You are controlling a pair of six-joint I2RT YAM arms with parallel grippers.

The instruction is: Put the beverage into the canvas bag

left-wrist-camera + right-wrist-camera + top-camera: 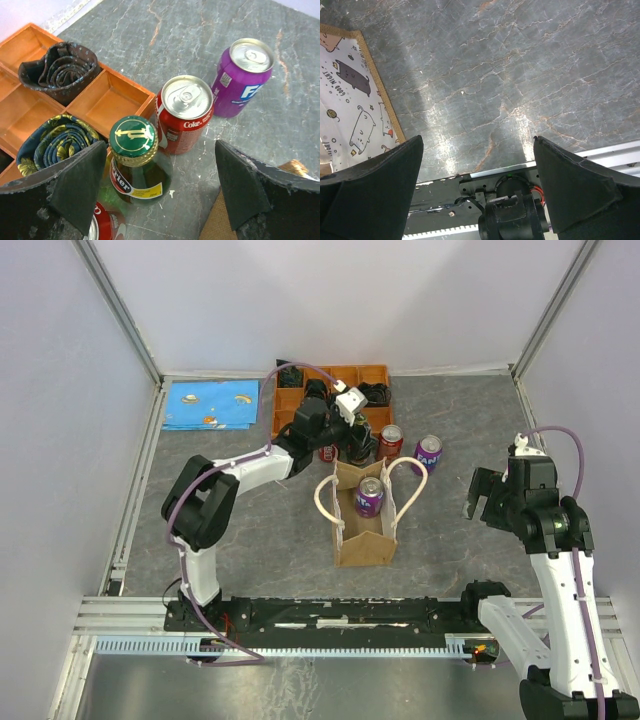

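Observation:
The canvas bag (pixel 366 540) stands upright mid-table, tan with cream loop handles, and a purple can (pixel 370 497) sits inside it. Just behind the bag my left gripper (pixel 341 444) hangs open over a group of drinks. In the left wrist view a green glass bottle (pixel 134 150) with a green cap stands between the open fingers (pixel 80 185), nearer the left one and not clamped. A red Coke can (pixel 184 114) and a purple can (pixel 243 75) stand beyond it. Another red can (pixel 104 226) is at the lower left. My right gripper (pixel 488 496) is open and empty, right of the bag.
An orange compartment tray (pixel 296 398) holding rolled ties (pixel 59 67) sits behind the drinks. A blue cloth (pixel 210 405) lies at the back left. In the right wrist view a cartoon-printed fabric with a tan edge (pixel 347 95) shows at the left, above the arm's base (pixel 512 215).

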